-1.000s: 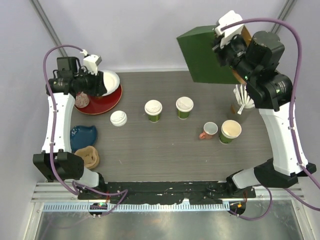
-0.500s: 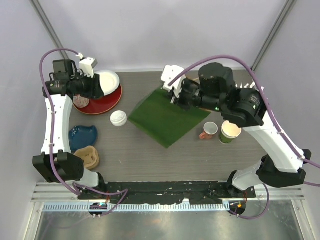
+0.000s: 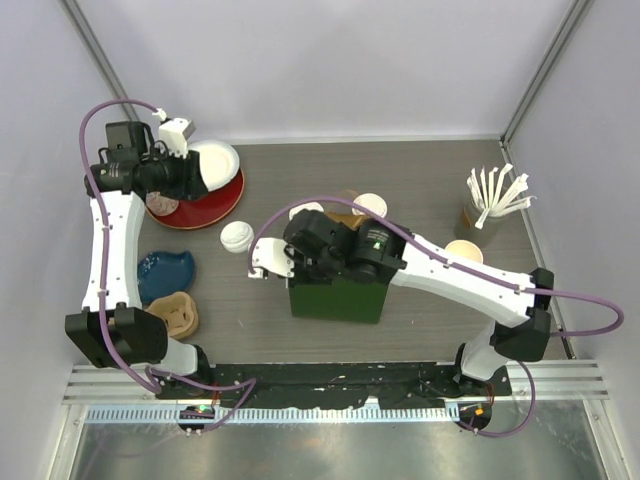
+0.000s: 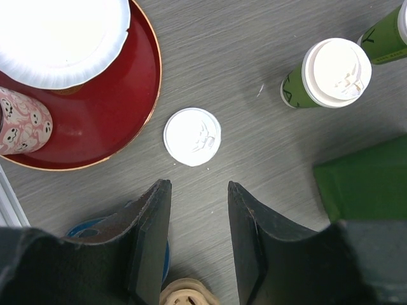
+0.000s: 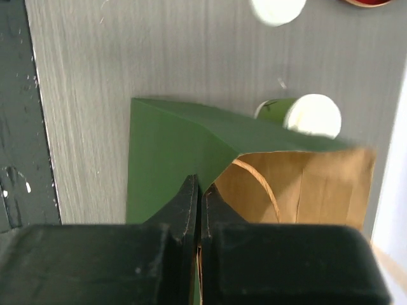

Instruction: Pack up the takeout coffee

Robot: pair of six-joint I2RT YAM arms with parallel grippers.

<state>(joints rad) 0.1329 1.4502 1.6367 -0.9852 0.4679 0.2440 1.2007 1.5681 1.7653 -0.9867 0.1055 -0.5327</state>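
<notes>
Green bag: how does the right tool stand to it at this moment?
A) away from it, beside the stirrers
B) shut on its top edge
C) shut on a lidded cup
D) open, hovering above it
B: the right wrist view shows the right tool pinched shut on the edge of the green bag, beside its open brown inside.

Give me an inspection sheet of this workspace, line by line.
Surface: dark wood-grain table.
Job's things: lidded cup and second lidded cup upright, outside the green bag.
Clutter: loose lid, red tray with plate and patterned cup, blue dish, stick holder, lidless cup.
Grippers: left gripper open, holding nothing; right gripper shut on the bag's edge.
Cables: purple cables loop along both arms.
Surroundings: pale walls, metal rails, metal frame along the front edge.
</notes>
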